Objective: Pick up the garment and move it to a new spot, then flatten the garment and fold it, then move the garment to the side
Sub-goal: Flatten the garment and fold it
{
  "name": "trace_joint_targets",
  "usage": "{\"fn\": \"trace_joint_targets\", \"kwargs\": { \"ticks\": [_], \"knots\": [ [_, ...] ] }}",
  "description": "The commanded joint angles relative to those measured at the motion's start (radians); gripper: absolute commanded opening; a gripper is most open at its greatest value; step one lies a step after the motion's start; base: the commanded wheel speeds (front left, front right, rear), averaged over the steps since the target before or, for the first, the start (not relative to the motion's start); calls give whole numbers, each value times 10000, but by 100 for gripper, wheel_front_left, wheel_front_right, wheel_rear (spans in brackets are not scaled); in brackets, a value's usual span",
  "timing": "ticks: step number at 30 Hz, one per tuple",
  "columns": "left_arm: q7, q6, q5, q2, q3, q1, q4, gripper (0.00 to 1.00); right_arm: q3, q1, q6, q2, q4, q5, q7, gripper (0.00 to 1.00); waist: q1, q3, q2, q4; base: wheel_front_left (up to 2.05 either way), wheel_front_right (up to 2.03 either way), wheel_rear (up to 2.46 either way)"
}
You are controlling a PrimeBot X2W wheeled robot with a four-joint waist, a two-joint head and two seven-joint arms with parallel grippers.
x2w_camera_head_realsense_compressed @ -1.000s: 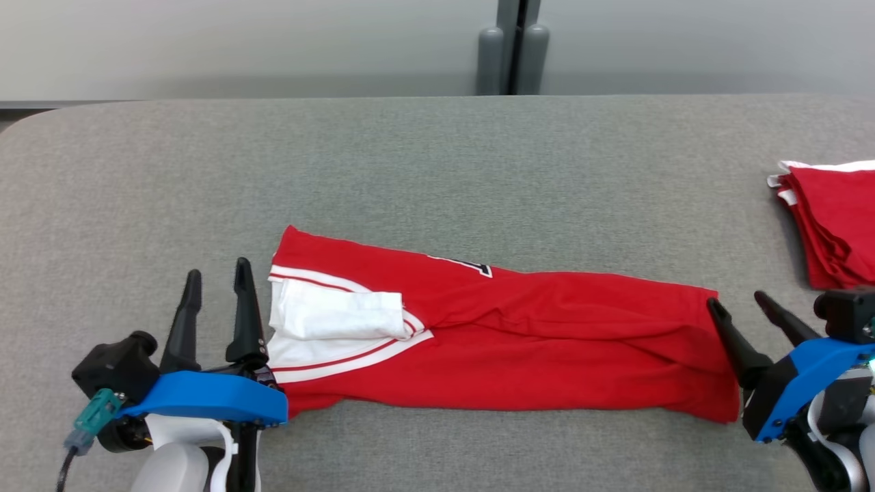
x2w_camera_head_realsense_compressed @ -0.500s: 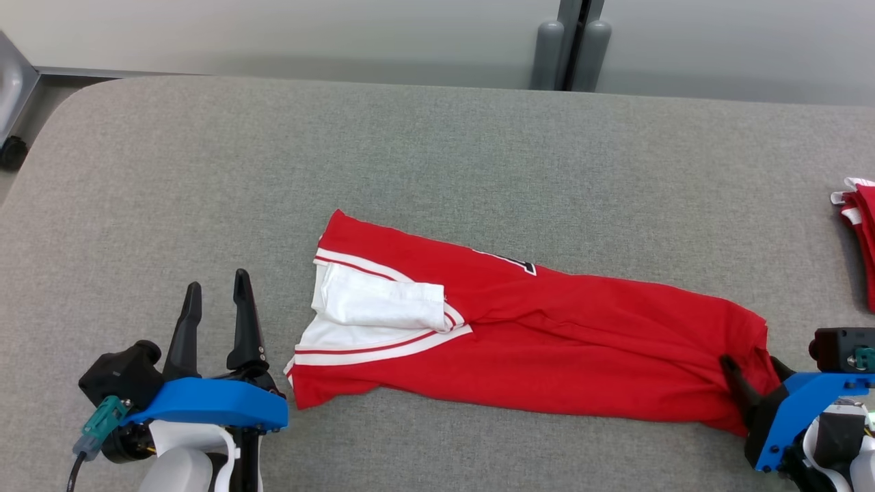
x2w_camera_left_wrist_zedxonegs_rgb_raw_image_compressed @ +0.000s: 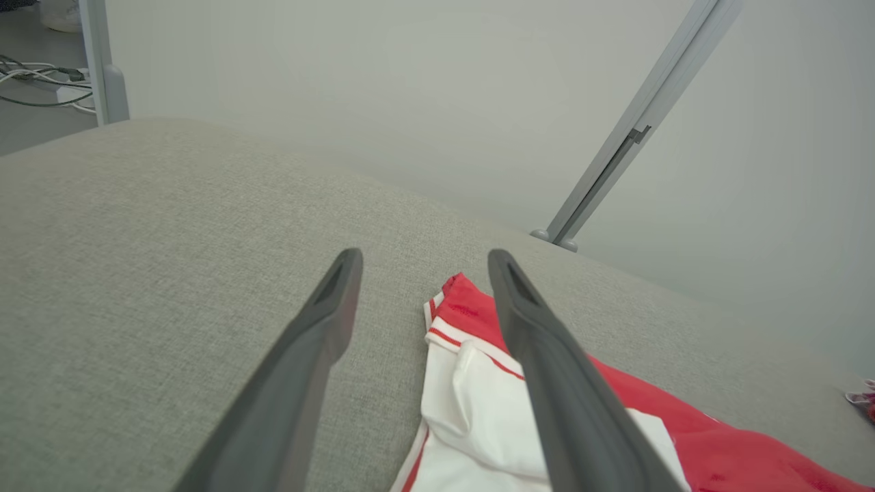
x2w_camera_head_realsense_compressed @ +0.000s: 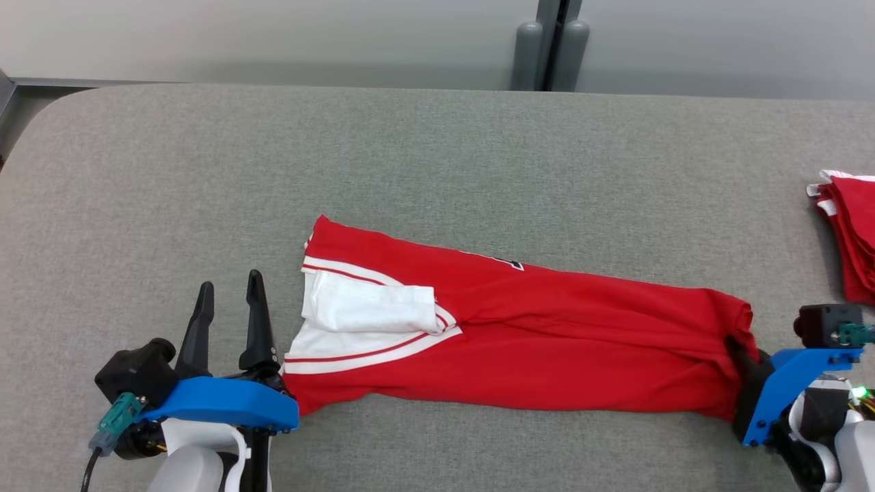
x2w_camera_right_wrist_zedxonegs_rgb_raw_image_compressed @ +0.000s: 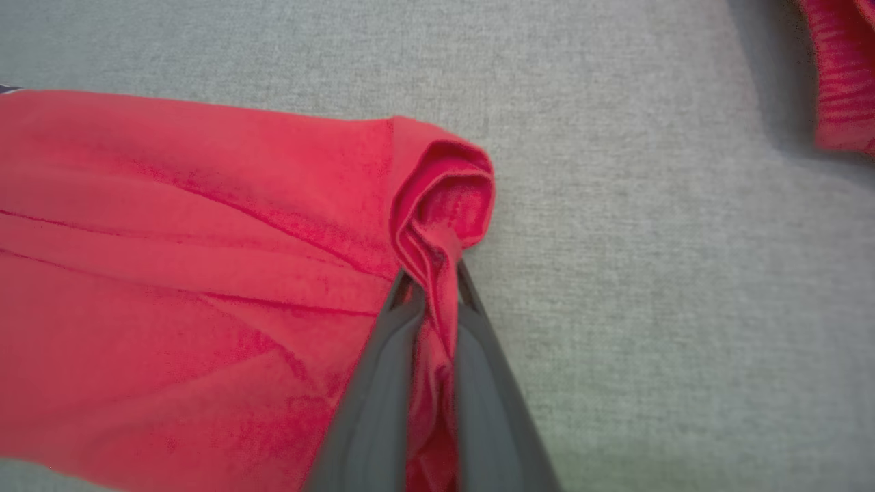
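**Garment** (x2w_camera_head_realsense_compressed: pixel 547 348): red knit jersey folded into a long band, softly creased along its length. At its left end are a white panel with red piping and a folded white sleeve (x2w_camera_head_realsense_compressed: pixel 369 309). It lies across the near middle of the table (x2w_camera_head_realsense_compressed: pixel 410 157), a grey, felt-like woven surface with rounded corners.

**Right gripper** (x2w_camera_right_wrist_zedxonegs_rgb_raw_image_compressed: pixel 434 273): dark tapering fingers pressed together on the garment's right end, pinching a bunched, curled fold of cloth.

**Left gripper** (x2w_camera_head_realsense_compressed: pixel 230 281): fingers spread, the tips just left of the white end.

**Second red pile** (x2w_camera_head_realsense_compressed: pixel 851 232): at the table's right edge, well apart from the garment.

**Open room**: broad grey surface behind the garment and to its left.
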Motion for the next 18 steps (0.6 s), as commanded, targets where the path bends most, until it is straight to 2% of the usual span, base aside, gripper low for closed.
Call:
{"fn": "trace_joint_targets", "kwargs": {
  "ticks": [1,10,13,18],
  "knots": [
    [-26,-37,57,-35,-75,-63,6,100,-125,-124,-15,-260,12,36,-69,0,0,-46,-2,-107,0,0,0],
    [67,-67,106,-115,-385,-19,144,100,-1255,36,-11,-1438,-688,258,302,0,0,-350,-2,-528,0,0,0],
    [82,-89,93,-109,-435,55,213,100,-1414,117,-9,-1505,-943,372,426,0,0,-481,-2,-573,0,0,0],
    [141,-123,93,-126,-520,54,319,100,-1109,190,-8,-956,-1518,1135,736,0,0,-660,-2,-473,0,0,0]
  ]
}}
